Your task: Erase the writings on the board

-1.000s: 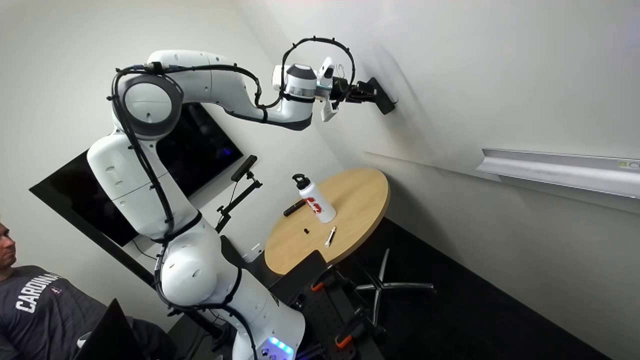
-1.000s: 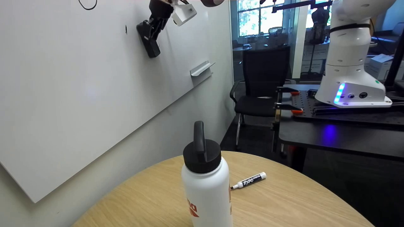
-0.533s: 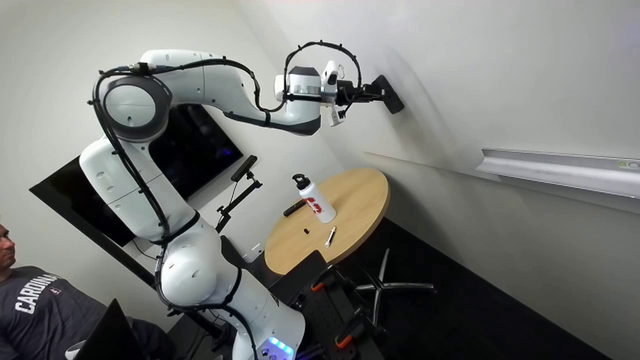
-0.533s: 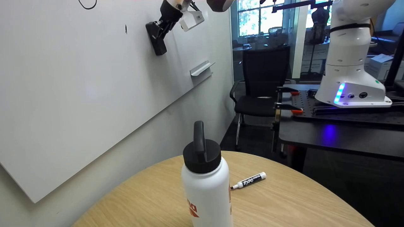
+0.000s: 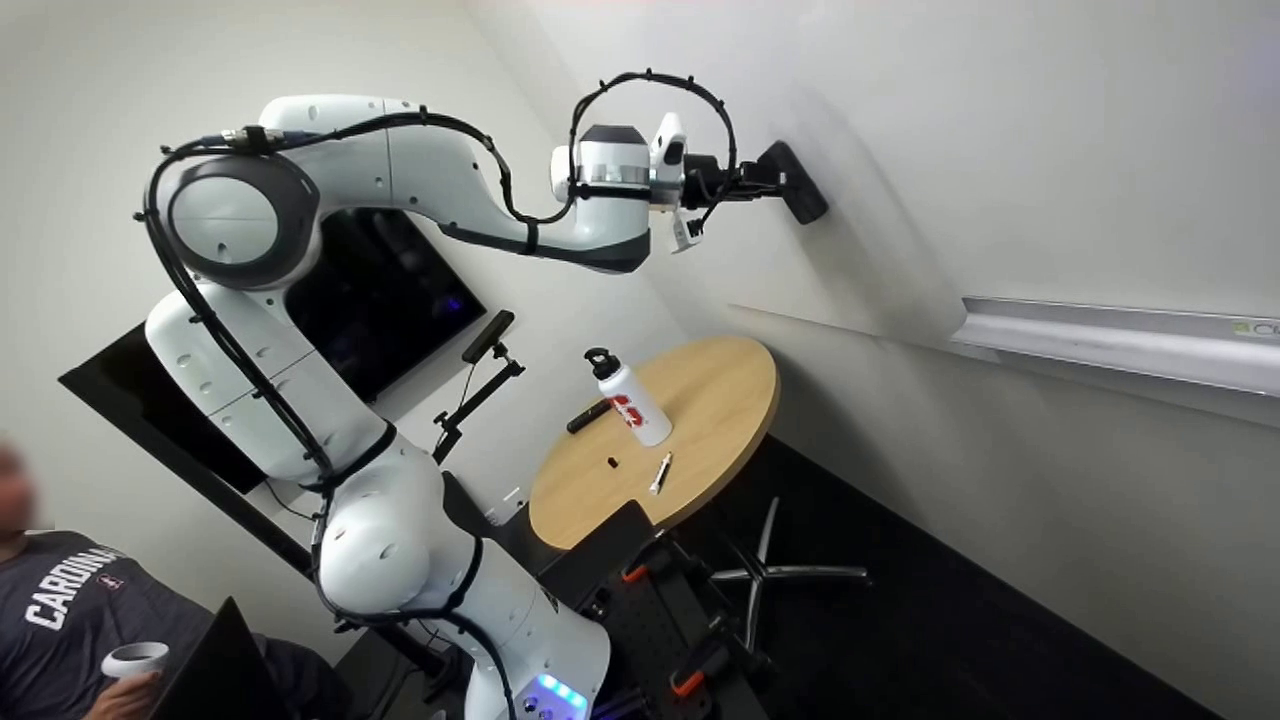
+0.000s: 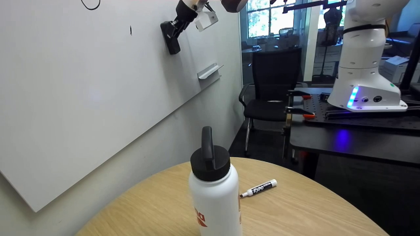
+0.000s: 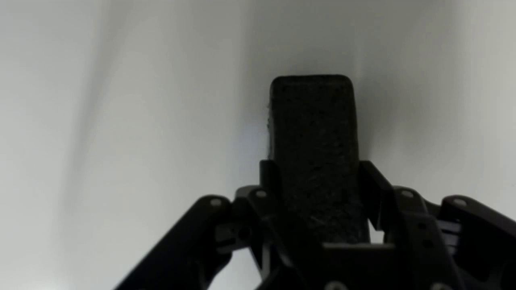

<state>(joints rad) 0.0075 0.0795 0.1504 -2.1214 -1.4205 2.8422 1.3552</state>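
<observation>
The board is the large white surface, shown in both exterior views (image 5: 1000, 150) (image 6: 82, 98). In an exterior view, the writings show as a short dark stroke (image 6: 130, 30) and a thin dark curve (image 6: 91, 6) at the top edge. My gripper (image 7: 316, 175) is shut on a black eraser (image 7: 312, 117), with a finger on each side of it. The eraser also shows in both exterior views (image 5: 795, 182) (image 6: 171, 37). It lies flat against or very near the board, to the right of the stroke and apart from it. The board behind the eraser is hidden.
A pale ledge (image 5: 1120, 345) runs along the board's lower edge. Below stands a round wooden table (image 5: 720, 390) with a white bottle (image 5: 640, 405) and a marker (image 5: 661, 473). A black screen (image 5: 390, 290) hangs behind the arm. A person (image 5: 80, 600) sits at the left.
The gripper and eraser have moved right along the board, away from the dark stroke. A small dark mark seen beside the eraser a second ago no longer shows. The grip is unchanged.
</observation>
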